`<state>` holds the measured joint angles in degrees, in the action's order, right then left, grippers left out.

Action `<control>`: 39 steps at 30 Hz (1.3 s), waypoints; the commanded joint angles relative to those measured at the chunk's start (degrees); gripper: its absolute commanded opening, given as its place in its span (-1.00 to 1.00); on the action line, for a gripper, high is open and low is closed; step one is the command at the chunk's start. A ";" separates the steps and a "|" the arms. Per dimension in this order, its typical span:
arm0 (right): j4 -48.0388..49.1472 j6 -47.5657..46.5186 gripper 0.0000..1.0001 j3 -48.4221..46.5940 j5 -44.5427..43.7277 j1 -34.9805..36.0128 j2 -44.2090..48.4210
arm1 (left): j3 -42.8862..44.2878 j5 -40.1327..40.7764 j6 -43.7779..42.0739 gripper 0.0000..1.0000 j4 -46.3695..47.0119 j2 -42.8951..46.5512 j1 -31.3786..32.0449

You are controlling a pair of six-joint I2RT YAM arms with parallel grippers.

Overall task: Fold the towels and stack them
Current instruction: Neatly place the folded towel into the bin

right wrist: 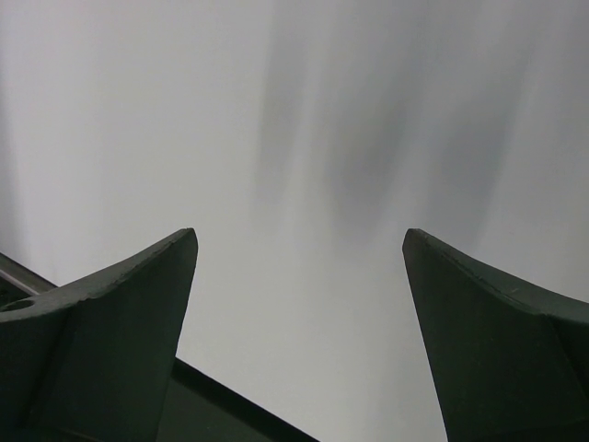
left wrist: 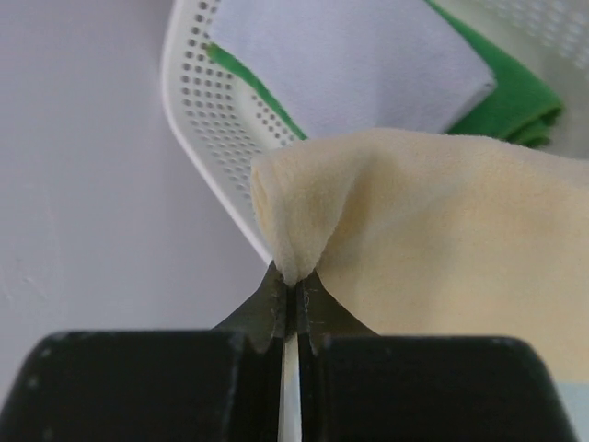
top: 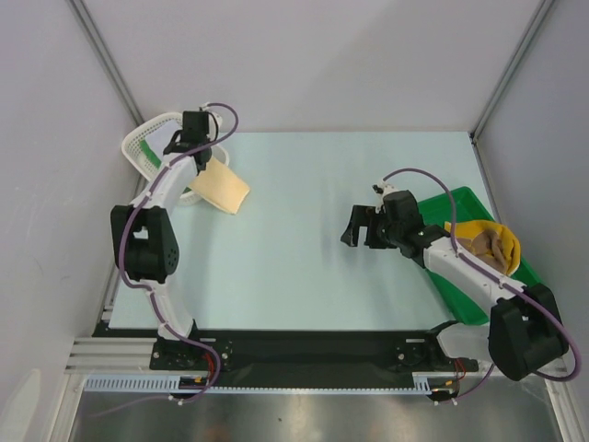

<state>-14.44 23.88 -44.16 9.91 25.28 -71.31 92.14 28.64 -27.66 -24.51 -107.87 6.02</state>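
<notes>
Cream towel (left wrist: 442,239) in left end effector (left wrist: 294,282)

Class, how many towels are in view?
5: cream towel in left gripper; white towel and green towel in basket; yellow towel and tan towel on tray. Others may be hidden.

No writing, label, brand mark, number or sign can be read in any view: none on the cream towel (left wrist: 442,239) pinched at the tips of the left gripper (left wrist: 294,281), on the white basket (left wrist: 207,120) just beyond it, or on the green tray (top: 463,306) beside the right gripper (top: 363,226).
</notes>
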 commanded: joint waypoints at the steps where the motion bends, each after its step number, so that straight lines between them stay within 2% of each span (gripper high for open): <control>1: 3.36 -1.55 1.00 -3.47 0.90 -0.40 -1.46 | 4.01 5.18 -8.36 -0.99 5.25 -1.63 -2.15; 6: 3.98 -1.91 1.00 -4.53 1.34 -0.84 -3.48 | 4.27 3.70 -15.39 -0.99 13.17 -2.95 -3.30; 14: 4.15 -2.78 1.00 -5.06 1.07 -1.55 -4.89 | 8.49 0.19 -18.48 -0.99 21.94 -9.28 -7.60; 22: 3.45 -3.31 0.99 -5.94 1.07 -1.63 -5.95 | 19.65 -2.45 -19.53 -0.99 24.33 -20.26 -10.06; 26: 3.45 -3.40 0.99 -6.55 0.81 -1.81 -7.00 | 23.52 -5.26 -21.47 -0.99 28.90 -25.44 -10.85; 31: 3.97 -3.75 1.00 -7.60 0.28 -1.81 -10.51 | 37.92 -6.76 -21.38 -0.99 25.49 -34.67 -12.26; 36: 4.77 -3.66 0.99 -8.83 0.81 -1.90 -14.29 | 41.63 -6.58 -20.86 -0.99 27.06 -38.28 -13.23; 37: 4.77 -3.75 1.00 -9.18 1.16 -1.90 -15.52 | 41.54 -6.06 -20.94 -0.89 28.63 -38.46 -13.32; 39: 4.68 -3.66 0.99 -9.63 1.34 -1.90 -16.14 | 38.31 -2.64 -23.66 -0.47 32.31 -38.11 -13.14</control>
<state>-11.66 20.88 -50.68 10.90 23.64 -86.52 129.64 23.59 -49.08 0.89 -146.54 -6.22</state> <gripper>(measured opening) 0.994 0.189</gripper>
